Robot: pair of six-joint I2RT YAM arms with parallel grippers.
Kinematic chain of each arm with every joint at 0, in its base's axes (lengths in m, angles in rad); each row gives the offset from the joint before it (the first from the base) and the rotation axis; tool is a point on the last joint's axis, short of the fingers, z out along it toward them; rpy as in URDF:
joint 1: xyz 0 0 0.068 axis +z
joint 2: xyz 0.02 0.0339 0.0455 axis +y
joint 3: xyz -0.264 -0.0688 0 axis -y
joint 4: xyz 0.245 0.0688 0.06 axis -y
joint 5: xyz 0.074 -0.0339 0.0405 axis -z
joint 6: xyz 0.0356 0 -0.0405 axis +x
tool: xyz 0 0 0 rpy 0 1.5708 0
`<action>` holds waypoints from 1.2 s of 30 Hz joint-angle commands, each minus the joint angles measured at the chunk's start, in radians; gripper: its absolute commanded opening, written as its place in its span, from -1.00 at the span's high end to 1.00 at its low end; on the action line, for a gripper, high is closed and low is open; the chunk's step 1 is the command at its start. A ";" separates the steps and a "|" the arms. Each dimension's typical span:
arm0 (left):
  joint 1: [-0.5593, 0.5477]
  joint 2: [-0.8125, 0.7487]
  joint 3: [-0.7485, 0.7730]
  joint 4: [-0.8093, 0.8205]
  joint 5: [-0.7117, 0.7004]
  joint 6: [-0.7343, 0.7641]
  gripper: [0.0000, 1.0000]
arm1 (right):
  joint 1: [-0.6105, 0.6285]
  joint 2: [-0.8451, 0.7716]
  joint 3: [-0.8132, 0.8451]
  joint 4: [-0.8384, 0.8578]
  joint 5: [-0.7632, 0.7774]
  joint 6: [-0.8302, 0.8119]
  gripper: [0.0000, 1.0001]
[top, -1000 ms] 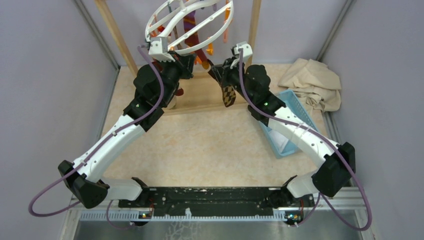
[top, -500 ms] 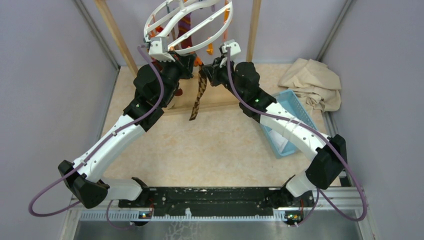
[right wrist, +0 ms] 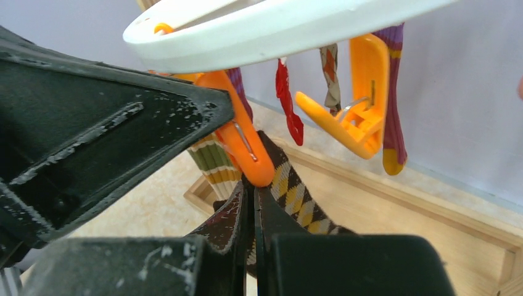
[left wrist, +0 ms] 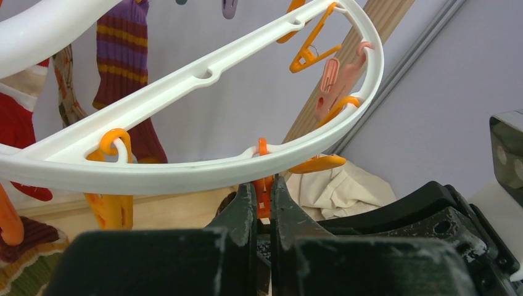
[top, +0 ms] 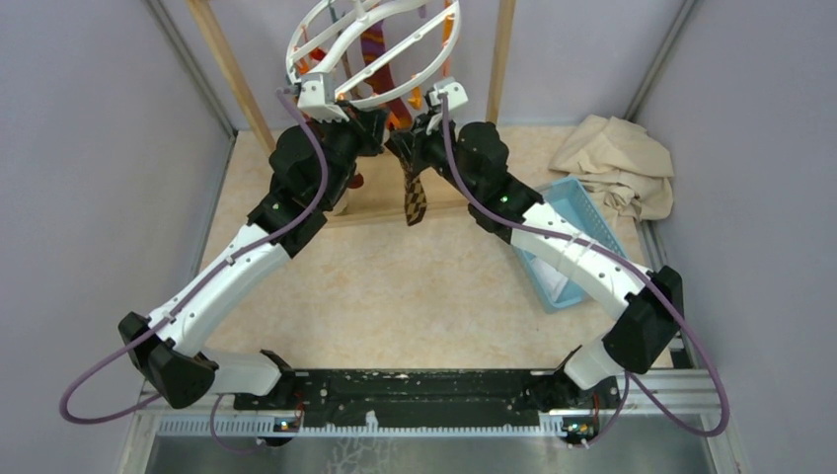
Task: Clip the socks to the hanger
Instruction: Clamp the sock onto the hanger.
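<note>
As left fingers (left wrist: 245, 213) pinch a rim peg (left wrist: 264, 196), right fingers (right wrist: 264, 225) clamping sock (right wrist: 295, 191).

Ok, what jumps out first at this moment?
The white round hanger at the back, with bright socks dangling from it, draws the eye first. Both arms meet just under its rim. The left gripper pinches an orange peg, and the right gripper holds a brown check sock that hangs straight down.
</note>
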 commanded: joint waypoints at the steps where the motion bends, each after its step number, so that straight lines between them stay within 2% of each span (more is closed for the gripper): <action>1: -0.002 0.008 0.016 -0.028 -0.002 -0.009 1.00 | 0.022 0.002 0.063 0.041 0.006 -0.020 1.00; 26: -0.002 0.006 0.001 -0.016 -0.007 0.004 1.00 | 0.038 -0.065 0.033 0.029 0.069 -0.060 1.00; 36: -0.002 0.013 -0.001 -0.014 -0.007 0.003 1.00 | 0.038 -0.076 0.035 0.032 0.042 -0.046 1.00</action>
